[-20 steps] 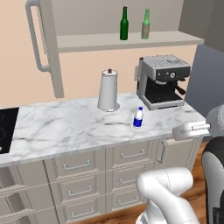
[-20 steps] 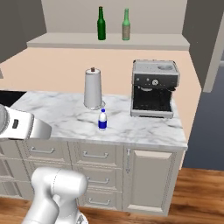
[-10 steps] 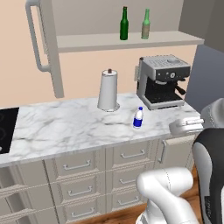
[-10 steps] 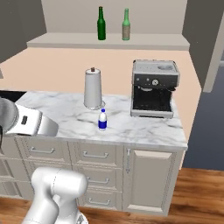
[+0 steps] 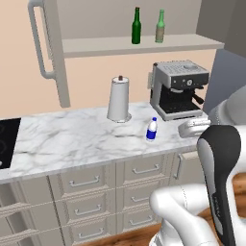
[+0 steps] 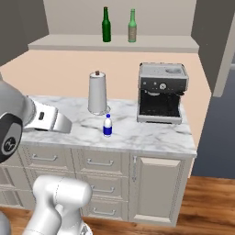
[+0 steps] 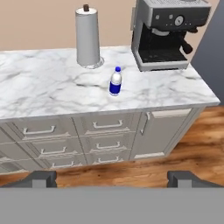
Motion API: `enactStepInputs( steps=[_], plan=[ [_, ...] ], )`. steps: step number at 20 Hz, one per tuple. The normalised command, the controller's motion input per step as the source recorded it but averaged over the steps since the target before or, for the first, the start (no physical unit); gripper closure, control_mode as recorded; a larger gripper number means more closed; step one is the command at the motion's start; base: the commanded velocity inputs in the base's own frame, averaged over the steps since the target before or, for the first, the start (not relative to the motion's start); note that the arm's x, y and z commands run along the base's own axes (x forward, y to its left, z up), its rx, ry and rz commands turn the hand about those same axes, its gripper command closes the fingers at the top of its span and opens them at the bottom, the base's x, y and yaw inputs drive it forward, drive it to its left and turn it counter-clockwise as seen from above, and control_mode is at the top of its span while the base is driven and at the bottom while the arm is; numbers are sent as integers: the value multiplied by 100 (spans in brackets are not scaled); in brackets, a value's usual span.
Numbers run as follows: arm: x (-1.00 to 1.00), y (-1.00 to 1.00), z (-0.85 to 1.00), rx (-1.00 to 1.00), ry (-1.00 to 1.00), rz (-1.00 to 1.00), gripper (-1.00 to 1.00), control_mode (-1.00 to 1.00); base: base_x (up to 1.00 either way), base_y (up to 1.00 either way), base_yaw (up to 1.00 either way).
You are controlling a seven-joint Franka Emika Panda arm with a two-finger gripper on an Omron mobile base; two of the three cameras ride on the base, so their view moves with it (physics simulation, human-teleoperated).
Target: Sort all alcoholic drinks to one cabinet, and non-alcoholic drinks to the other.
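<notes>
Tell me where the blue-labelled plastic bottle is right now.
The blue-labelled bottle stands upright on the marble counter near its front edge, in front of the paper towel roll and the coffee machine, roughly between them and touching neither.

a peach wall point(image 6: 64, 73) backs a white marble counter point(image 5: 72, 139) over pale grey drawers point(image 7: 105, 127) with slim metal handles. a grey open shelf point(image 6: 114, 43) runs above, flanked by what look like open cabinet doors point(image 5: 53, 43). the floor is reddish-brown wood point(image 7: 192, 148). a dark cooktop point(image 5: 7, 139) sits at the counter's left end. light is even, soft.
</notes>
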Motion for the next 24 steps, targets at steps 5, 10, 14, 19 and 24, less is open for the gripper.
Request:
enactStepInputs(
  steps=[5,10,14,19,24],
  plan=[
    [32,-7,-18,-1,-2,0,-100,-100,0,0,0],
    [27,-9,-17,-1,-5,0,-100,-100,0,0,0],
    [21,-3,-18,0,-1,-2,-100,-100,0,0,0],
    [21,0,-11,0,0,-2,-100,-100,0,0,0],
    [22,0,-7,2,0,-1,-100,-100,0,0,0]
  ],
)
